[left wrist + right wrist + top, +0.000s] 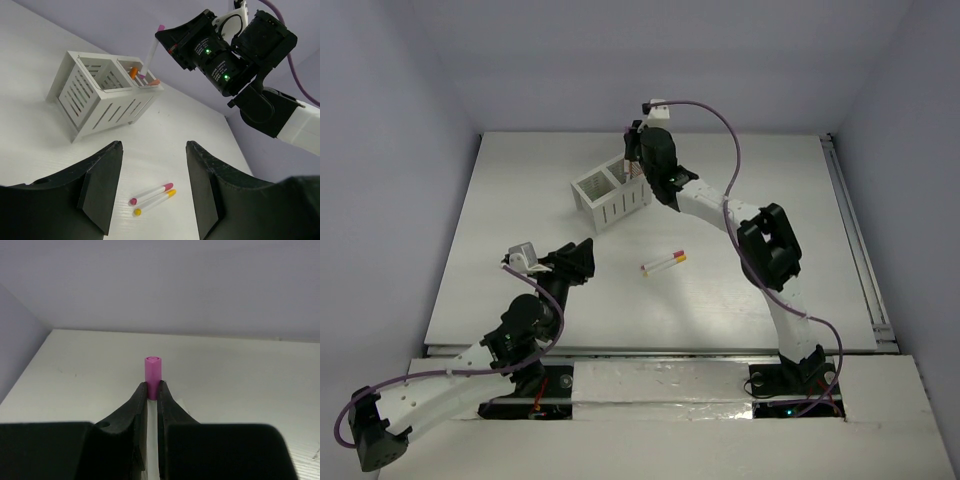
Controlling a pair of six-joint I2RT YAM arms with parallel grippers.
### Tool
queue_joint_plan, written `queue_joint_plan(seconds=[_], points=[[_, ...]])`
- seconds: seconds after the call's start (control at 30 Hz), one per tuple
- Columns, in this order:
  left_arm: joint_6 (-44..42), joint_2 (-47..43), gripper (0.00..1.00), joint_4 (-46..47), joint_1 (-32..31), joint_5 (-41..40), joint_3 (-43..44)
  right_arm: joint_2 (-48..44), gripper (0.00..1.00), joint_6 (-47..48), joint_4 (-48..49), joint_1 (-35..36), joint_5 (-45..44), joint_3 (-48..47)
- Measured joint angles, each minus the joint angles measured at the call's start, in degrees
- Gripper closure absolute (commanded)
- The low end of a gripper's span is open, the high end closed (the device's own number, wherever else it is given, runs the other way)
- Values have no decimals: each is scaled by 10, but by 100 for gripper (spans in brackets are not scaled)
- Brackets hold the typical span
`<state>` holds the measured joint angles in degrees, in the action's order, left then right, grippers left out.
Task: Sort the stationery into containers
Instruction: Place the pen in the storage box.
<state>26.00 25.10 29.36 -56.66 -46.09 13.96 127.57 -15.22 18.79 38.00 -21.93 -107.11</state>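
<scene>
- Marker pen (153, 371) with a magenta cap is clamped between the right jaws. It stands nearly upright with the cap end on top.
- Its lower end sits at the rim of the right-hand compartment of the white slotted organiser (90, 105), far across the worktop (790, 170). How deep the pen reaches cannot be told.
- That compartment already holds at least two leaning pens, one of them an orange-capped pen (134, 72).
- A loose pair of pens (664, 263), one with magenta ends and one with yellow, lies side by side on the worktop, nearer the arms.
- The left jaws stand apart and empty, well above the worktop and facing the loose pair.
- The step in hand looks like a drop into the compartment. It would go best with the pen kept upright and lowered until its tip is below the rim, and only then released. Let go from higher up, it could strike the leaning pens or the rim and tip out.
- Room is tight at the organiser, because the divider and the leaning pens crowd the slot. A straight lift out is the safest exit.
- Bare worktop lies between the organiser and the loose pair. The two arms are well apart.
</scene>
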Motion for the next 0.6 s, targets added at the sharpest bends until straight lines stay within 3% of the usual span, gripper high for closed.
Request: queue_joint_plan(seconds=[0.1, 0.13, 0.23, 0.3, 0.4, 0.47, 0.5, 0.53, 0.57, 0.6], points=[[0, -2, 50, 0, 0, 2, 0, 1, 68, -3, -3, 0, 18, 0], [0, -3, 50, 0, 0, 2, 0, 1, 54, -4, -3, 0, 23, 0], [0, -6, 50, 0, 0, 3, 0, 1, 33, -4, -4, 0, 37, 0], [0, -6, 50, 1, 0, 3, -1, 1, 24, -4, -4, 0, 42, 0], [0, -6, 50, 1, 0, 4, -1, -3, 23, -6, -6, 0, 47, 4], [0, -6, 50, 1, 0, 5, -1, -13, 27, -8, -14, 0, 50, 16], [0, -6, 50, 1, 0, 5, -1, -25, 36, -10, -17, 0, 52, 30], [0, -6, 50, 1, 0, 6, -1, -46, 67, -16, -22, 0, 53, 55], [0, -6, 51, 0, 0, 6, -1, -69, 84, -21, -29, 0, 54, 83], [0, -6, 52, 1, 0, 6, -1, -96, 95, -32, -28, 0, 55, 117]])
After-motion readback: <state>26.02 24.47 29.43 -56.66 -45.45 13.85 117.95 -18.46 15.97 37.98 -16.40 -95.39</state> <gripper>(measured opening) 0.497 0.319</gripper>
